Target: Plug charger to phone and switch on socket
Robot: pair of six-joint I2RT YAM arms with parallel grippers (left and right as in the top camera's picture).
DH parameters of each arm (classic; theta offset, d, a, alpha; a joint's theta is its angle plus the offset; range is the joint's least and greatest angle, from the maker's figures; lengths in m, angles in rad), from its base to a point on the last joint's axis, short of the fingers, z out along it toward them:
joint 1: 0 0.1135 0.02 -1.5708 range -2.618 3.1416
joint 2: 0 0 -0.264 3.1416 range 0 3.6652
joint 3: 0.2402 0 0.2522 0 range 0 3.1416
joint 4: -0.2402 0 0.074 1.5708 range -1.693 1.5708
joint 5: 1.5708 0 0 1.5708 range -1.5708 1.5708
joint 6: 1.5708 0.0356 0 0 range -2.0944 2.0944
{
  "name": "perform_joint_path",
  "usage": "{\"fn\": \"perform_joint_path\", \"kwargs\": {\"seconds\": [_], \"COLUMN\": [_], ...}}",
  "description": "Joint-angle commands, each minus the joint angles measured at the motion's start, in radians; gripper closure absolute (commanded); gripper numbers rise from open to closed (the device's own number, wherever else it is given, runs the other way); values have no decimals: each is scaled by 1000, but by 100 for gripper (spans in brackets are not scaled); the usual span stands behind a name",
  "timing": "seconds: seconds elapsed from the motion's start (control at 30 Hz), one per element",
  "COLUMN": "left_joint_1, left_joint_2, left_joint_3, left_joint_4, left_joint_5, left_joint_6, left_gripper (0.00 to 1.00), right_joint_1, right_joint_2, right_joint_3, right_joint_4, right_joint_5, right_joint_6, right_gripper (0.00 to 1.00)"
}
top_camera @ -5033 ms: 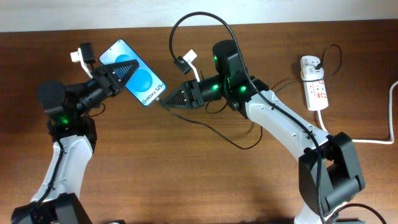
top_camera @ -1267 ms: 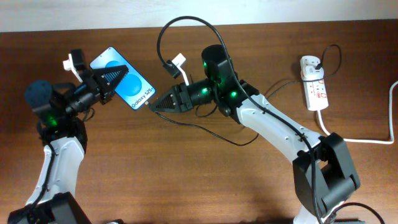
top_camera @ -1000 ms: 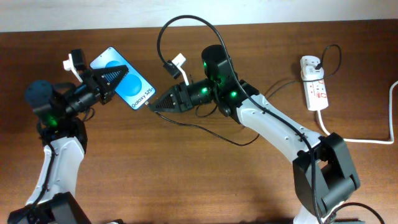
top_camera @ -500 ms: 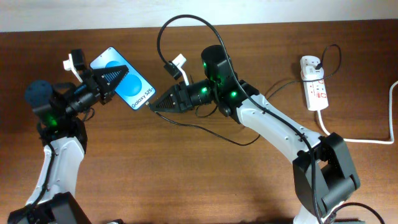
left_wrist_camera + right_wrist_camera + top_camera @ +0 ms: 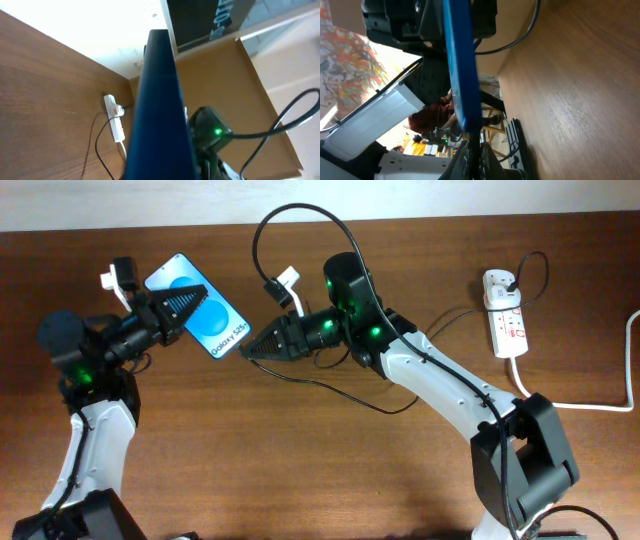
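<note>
One brown wooden table (image 5: 300, 480) with socket (image 5: 505, 315), white wall (image 5: 120, 200)

From overhead, the left gripper (image 5: 198, 294) lies across the phone (image 5: 224, 327) and hides the middle of its screen. At the tip of the right gripper (image 5: 250, 351) the charger (image 5: 300, 209) plug is too small to make out, so whether it sits in the phone's port cannot be told. The socket (image 5: 506, 317) switches are too small to read, and its thick white cord (image 5: 600, 406) runs off the right edge. In the left wrist view the phone (image 5: 157, 110) is a blurred dark bar, edge-on, cut off below. In the right wrist view its top end is cut off, and the right gripper (image 5: 472, 152) is dark and cropped at the bottom edge
</note>
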Motion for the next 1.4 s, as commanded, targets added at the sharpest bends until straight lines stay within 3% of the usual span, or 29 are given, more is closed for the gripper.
{"fn": "perform_joint_path", "kwargs": {"seconds": [0.0,0.23,0.43,0.63,0.9,1.07,1.23,1.37], "left_joint_1": [0,0,1,1,0,-27,-33,-33], "left_joint_2": [-7,-7,-7,-7,-7,-7,-7,-7], "left_joint_3": [11,11,11,11,11,11,11,11], "left_joint_4": [17,17,44,101,123,106,106,106], "left_joint_5": [40,-18,-132,-145,-57,-77,-89,-89], "left_joint_6": [13,86,92,59,38,19,19,19], "left_gripper": [100,100,100,100,100,100,100,100], "right_joint_1": [1,-34,-45,-45,-69,-60,-48,-48], "right_joint_2": [3,3,4,4,4,52,94,94], "right_joint_3": [9,9,6,6,6,6,6,6], "right_joint_4": [4,-2,-151,-150,-136,90,101,231], "right_joint_5": [8,-137,-182,-213,-172,-97,-101,-164], "right_joint_6": [8,3,-211,-214,-151,76,98,201], "right_gripper": [96,96,96,96,96,96,96,96]}}
